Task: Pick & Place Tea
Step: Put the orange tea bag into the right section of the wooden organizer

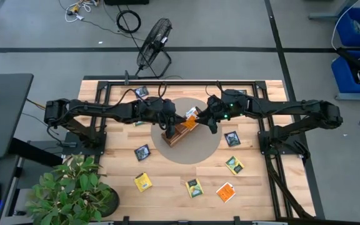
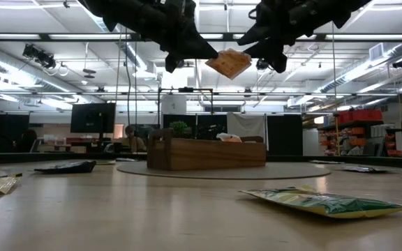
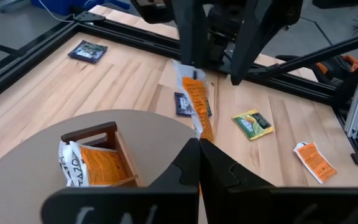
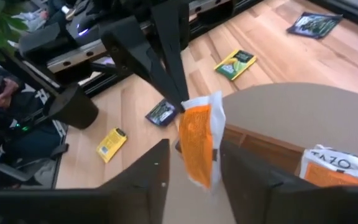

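Above the wooden tray point(image 1: 181, 132) both arms meet in mid-air over the round mat point(image 1: 206, 150). Progress: at least one orange-and-white packet already sits in an end compartment — many packets point(image 1: 142, 181) lie loose on the table, so most work remains. Left gripper point(image 3: 199, 142) is pinched closed on the raised orange packet point(image 2: 228, 63). Right gripper point(image 4: 191, 163) has its fingers parted either side of the same packet — contact cannot be told; looks like a handover.
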Tool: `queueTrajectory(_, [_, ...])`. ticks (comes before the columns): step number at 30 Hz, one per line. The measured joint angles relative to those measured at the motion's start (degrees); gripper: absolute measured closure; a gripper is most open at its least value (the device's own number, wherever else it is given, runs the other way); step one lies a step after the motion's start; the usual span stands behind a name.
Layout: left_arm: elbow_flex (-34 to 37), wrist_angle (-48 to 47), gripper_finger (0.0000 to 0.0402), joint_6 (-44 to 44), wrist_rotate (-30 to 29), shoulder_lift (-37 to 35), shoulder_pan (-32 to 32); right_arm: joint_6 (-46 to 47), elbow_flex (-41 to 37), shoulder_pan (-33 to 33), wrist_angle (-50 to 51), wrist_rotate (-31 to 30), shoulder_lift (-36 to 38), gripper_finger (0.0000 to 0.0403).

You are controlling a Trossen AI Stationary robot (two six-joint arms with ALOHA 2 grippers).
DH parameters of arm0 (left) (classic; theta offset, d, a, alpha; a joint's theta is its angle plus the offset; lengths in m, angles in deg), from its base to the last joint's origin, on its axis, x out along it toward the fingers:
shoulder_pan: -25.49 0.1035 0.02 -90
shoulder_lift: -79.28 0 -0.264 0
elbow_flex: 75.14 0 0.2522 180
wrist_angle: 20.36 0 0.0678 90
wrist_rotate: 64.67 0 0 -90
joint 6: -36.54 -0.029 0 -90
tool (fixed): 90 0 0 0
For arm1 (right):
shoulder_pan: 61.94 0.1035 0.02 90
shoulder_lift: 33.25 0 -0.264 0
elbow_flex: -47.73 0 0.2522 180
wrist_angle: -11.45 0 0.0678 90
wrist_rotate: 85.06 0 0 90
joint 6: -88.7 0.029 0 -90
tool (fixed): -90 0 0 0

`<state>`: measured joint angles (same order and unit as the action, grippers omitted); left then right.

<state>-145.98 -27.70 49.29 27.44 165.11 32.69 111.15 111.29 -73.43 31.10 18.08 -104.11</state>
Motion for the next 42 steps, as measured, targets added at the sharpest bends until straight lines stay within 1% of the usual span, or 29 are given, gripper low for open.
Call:
queueTrajectory(3, [0.00, 0.38, 0.0401, 0.02, 0.00, 0.00, 0.00, -1.39, 0.01, 0.00, 0.14, -0.04, -0.18, 0.0306])
queueTrajectory(7, [0.00, 0.67, 0.0401, 0.07, 0.01, 0.01, 0.00, -3.11, 0.02, -0.37, -0.56, -0.06, -0.18, 0.0382])
queueTrajectory(8, [0.00, 0.73, 0.0401, 0.04, 0.12, 0.01, 0.00, -3.40, 0.02, -0.46, -0.76, -0.06, -0.17, 0.0391])
queueTrajectory(11, [0.00, 1.16, 0.0393, 0.53, 0.51, 0.02, 0.02, -3.61, 0.02, -0.50, -0.79, -0.74, -0.16, 0.0393])
queueTrajectory(15, [0.02, 1.39, 0.0369, 2.18, 0.62, -0.44, 0.02, -5.25, 0.02, -0.50, 0.30, -1.18, 0.83, 0.0399])
queueTrajectory(18, [0.78, 4.34, 0.0354, 3.29, 0.58, -2.16, 0.02, -7.00, 0.02, -0.49, 1.85, -2.04, 2.96, 0.0401])
queueTrajectory(23, [4.60, 10.44, 0.0346, 4.88, -0.05, -6.35, 0.28, -10.94, 0.02, -0.50, 6.39, -5.86, 7.33, 0.0401])
queueTrajectory(26, [7.82, 13.53, 0.0345, 6.80, -2.11, -9.26, 0.57, -13.75, 0.04, -0.55, 8.95, -6.31, 8.67, 0.0402])
queueTrajectory(29, [10.65, 14.61, 0.0345, 7.69, -3.36, -12.81, 0.61, -15.94, 0.04, -0.55, 10.83, -6.27, 8.93, 0.0402])
queueTrajectory(31, [12.07, 14.46, 0.0345, 7.70, -3.48, -15.25, 0.61, -18.61, 0.04, -0.55, 11.84, -6.28, 8.93, 0.0402])
queueTrajectory(37, [15.73, 6.82, 0.0345, 9.10, -3.82, -24.38, 0.13, -23.78, 0.04, -1.59, 12.29, -5.66, 8.84, 0.0403])
queueTrajectory(42, [20.44, 4.19, 0.0345, 9.68, -8.17, -32.13, -0.48, -29.16, 0.04, -2.21, 13.13, -4.40, 7.34, 0.0403])
